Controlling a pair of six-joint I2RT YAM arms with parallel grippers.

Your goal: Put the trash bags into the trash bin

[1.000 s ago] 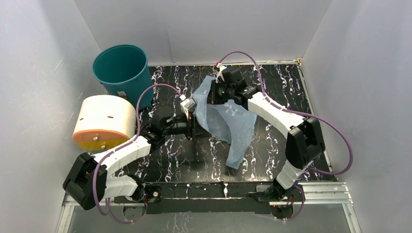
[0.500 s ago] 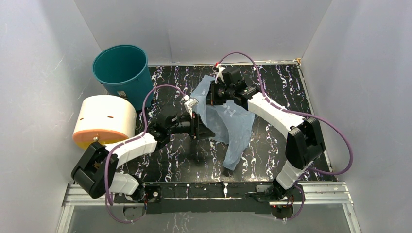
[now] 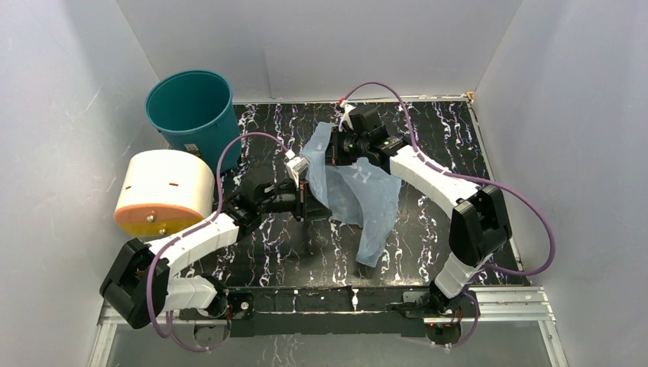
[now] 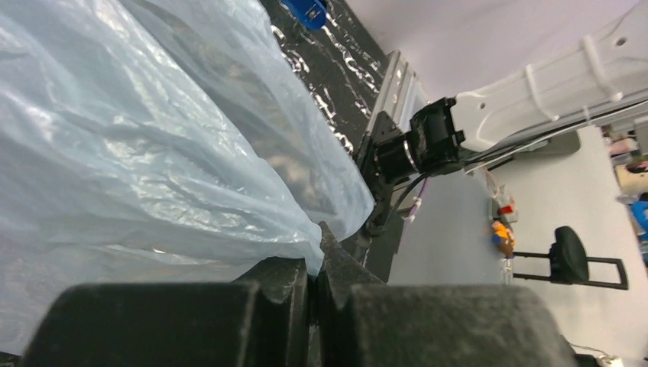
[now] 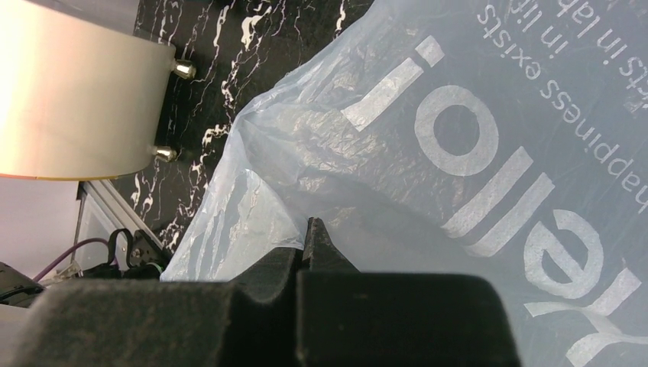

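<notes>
1. Cream cylinder (image 3: 164, 180), orange end. Lies on its side at the far left of the bench (image 3: 451, 130), just in front of the bin. Not part of my job. I note it because it sits near the path I judge I will take to the bin.

2. Trash bin (image 3: 200, 130), teal, round, tapering. Stands upright in the far left corner with its mouth open upward. I see nothing inside it from above. It is well apart from the bag, so the carry is not yet done.

3. My left end effector (image 4: 314, 264). Clenched, with a pinch of pale-blue film caught at the finger tips. It grips the bag's left edge, low down. My judgement is that a second hold is there to spread the film and keep it from swinging.

4. My right end effector (image 5: 304, 245). Clenched on a fold of the same bag, near the white lettering. It sits further back than the left, so the film hangs from it.

5. Trash bag (image 3: 363, 195), thin, translucent, crinkly. It is held up over the middle of the bench between my two grips. Its lower tail trails toward the near edge, and I cannot tell whether that tail touches the bench. It is limp, so I expect it to drag or snag on the bin's rim.
</notes>
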